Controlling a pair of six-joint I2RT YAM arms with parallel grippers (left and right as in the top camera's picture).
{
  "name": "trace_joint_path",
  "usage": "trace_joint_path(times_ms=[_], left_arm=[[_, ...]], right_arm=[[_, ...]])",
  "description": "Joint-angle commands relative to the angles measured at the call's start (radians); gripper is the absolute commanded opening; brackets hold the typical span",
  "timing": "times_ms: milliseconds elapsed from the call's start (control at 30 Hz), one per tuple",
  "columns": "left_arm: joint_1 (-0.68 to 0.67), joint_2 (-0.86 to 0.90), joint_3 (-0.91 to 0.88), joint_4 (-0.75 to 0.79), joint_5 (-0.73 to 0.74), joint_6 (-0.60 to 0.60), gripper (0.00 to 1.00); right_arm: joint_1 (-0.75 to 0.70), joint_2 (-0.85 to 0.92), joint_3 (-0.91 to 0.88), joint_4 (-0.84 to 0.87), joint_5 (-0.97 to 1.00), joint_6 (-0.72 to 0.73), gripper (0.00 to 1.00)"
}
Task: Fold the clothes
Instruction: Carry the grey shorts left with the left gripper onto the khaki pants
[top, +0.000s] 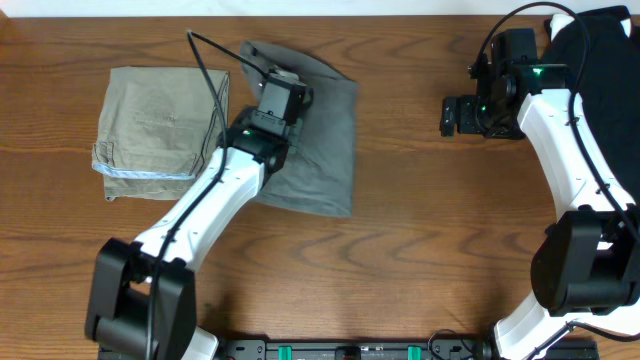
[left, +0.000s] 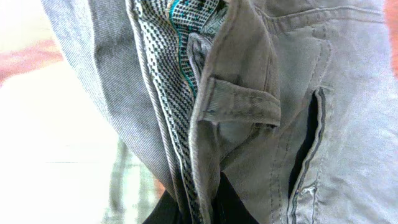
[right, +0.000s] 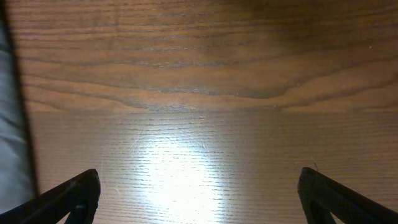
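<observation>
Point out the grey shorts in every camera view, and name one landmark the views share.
Overhead: grey shorts at upper centre, just right of the olive shorts, partly under the left arm.
Left wrist: grey shorts fill the frame, with belt loop and pocket slit close up.
Right wrist: not in it.
Shared landmark: the wooden table, seen in overhead and right wrist.

Nothing much besides a brown wood-grain table (top: 420, 250). A black rail (top: 350, 350) with green bits runs along its near edge. Up close, the wood has a bright glare patch.
</observation>
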Motion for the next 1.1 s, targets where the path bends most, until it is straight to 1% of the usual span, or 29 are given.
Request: trace_joint_path(times_ms=[0,100,333,467,533,700,800,967,1067], left_arm=[[0.050,-0.040,0.031,0.003,-0.154,0.135,0.06],[0.094,-0.052,0.031,0.016,-0.175,0.209,0.06],[0.198,-0.058,0.031,0.127,-0.177,0.447,0.06],[0.247,-0.059,0.032,0.172,-0.177,0.548,0.06],[0.266,-0.062,0.032,0.175,-0.177,0.574,0.06],[0.318,-0.067,0.033,0.196,-0.178,0.575,0.06],[0.348,-0.068,0.033,0.222,-0.178,0.601,0.06],[0.400,-0.068,0.033,0.303,-0.178,0.630,0.06],[0.430,-0.067,0.033,0.351,-0.176,0.631,0.21]], right_arm=[[0.004,0.000,0.000,0.002,0.006,0.005,0.99],[0.004,0.000,0.000,0.002,0.006,0.006,0.99],[0.004,0.000,0.000,0.002,0.006,0.006,0.99],[0.004,0.000,0.000,0.002,0.006,0.005,0.99],[0.004,0.000,0.000,0.002,0.006,0.006,0.99],[0.004,0.000,0.000,0.002,0.006,0.005,0.99],[0.004,0.000,0.000,0.002,0.006,0.006,0.99],[0.004,0.000,0.000,0.002,0.006,0.006,0.99],[0.004,0.000,0.000,0.002,0.006,0.005,0.99]])
